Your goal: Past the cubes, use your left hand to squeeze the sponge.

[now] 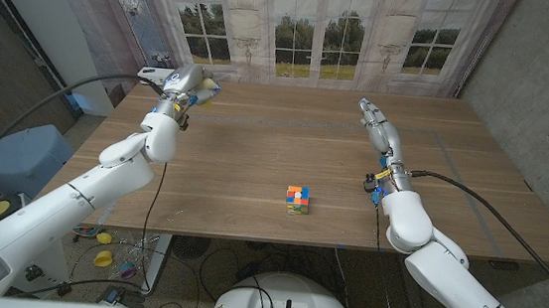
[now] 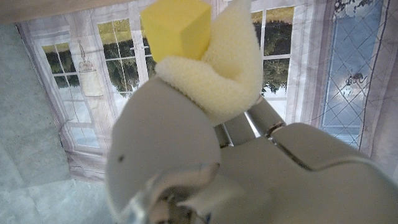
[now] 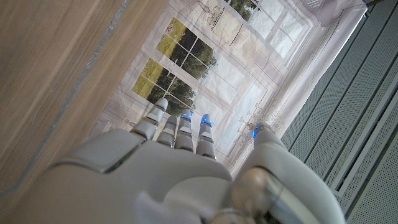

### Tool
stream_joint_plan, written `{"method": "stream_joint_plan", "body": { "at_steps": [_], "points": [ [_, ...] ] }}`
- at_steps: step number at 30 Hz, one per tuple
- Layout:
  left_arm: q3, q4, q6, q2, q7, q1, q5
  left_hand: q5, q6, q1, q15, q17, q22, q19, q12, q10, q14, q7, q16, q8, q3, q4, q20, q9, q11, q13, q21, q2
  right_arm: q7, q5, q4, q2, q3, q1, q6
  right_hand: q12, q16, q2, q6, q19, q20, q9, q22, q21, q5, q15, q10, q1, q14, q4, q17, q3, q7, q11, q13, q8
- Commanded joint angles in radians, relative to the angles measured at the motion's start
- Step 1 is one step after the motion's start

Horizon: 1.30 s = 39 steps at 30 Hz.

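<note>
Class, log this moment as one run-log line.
left hand: squeezing sponge, far left | right hand: open, idle | cube: untouched
</note>
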Motion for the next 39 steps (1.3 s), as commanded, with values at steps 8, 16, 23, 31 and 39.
{"method": "stream_joint_plan", "body": {
  "at_steps": [8,16,23,31,39],
  "points": [
    [-0.093,0.077,-0.202,-0.029,-0.087,0.009,-0.34,-0.003,-0.009,0.002,-0.068,0.004,-0.001,-0.009,-0.004,0.003,0.065,0.005,-0.007,0.007,0.015,0.0,-0.078,0.209,0.008,0.188,0.012,0.008,-0.035,-0.037,0.006,0.022,-0.01,-0.013,-0.004,0.0,-0.002,-0.002,0.018,0.009,0.002,0.005,0.003,-0.003,-0.001,0.004,0.014,0.017,0.01,-0.003,0.003,0.01,-0.001,0.002,0.002,-0.001],
    [-0.113,0.117,-0.261,-0.039,-0.146,0.004,-0.465,-0.003,-0.013,0.002,-0.068,0.006,-0.003,-0.01,-0.008,0.004,0.064,0.006,-0.01,0.006,0.02,0.0,-0.079,0.212,0.008,0.19,0.017,0.008,-0.06,-0.069,-0.005,0.035,-0.02,-0.02,-0.011,0.0,-0.002,-0.003,0.02,0.012,0.001,0.005,0.003,-0.002,-0.002,0.002,0.017,0.019,0.014,-0.005,0.002,0.011,0.0,0.001,0.002,-0.001],
    [-0.121,0.147,-0.293,-0.044,-0.186,-0.004,-0.545,-0.003,-0.021,0.002,-0.068,0.005,-0.004,-0.012,-0.012,0.003,0.062,0.006,-0.015,0.007,0.026,-0.001,-0.08,0.221,0.006,0.191,0.02,0.008,-0.074,-0.089,-0.015,0.042,-0.026,-0.023,-0.022,0.0,-0.003,-0.004,0.023,0.012,0.002,0.005,0.003,-0.003,-0.002,0.002,0.019,0.02,0.014,-0.005,0.003,0.012,0.002,0.004,0.002,-0.001],
    [-0.128,0.173,-0.305,-0.048,-0.235,-0.012,-0.639,-0.003,-0.029,0.002,-0.068,0.005,-0.006,-0.018,-0.017,-0.003,0.06,0.003,-0.022,0.01,0.034,-0.001,-0.081,0.233,0.01,0.196,0.022,0.009,-0.082,-0.102,-0.017,0.05,-0.031,-0.021,-0.027,-0.001,-0.003,-0.006,0.024,0.013,0.001,0.005,0.003,-0.003,-0.003,0.002,0.018,0.019,0.015,-0.005,0.003,0.011,0.001,0.003,0.002,-0.001],
    [-0.133,0.189,-0.304,-0.056,-0.277,-0.018,-0.728,-0.004,-0.036,0.001,-0.068,0.005,-0.006,-0.022,-0.02,-0.007,0.058,0.004,-0.028,0.011,0.041,0.0,-0.081,0.241,0.012,0.202,0.025,0.01,-0.089,-0.115,-0.022,0.053,-0.032,-0.026,-0.028,-0.001,-0.003,-0.007,0.025,0.014,0.002,0.005,0.003,-0.003,-0.003,0.004,0.02,0.019,0.016,-0.005,0.003,0.011,0.001,0.003,0.002,-0.002]
  ]
}}
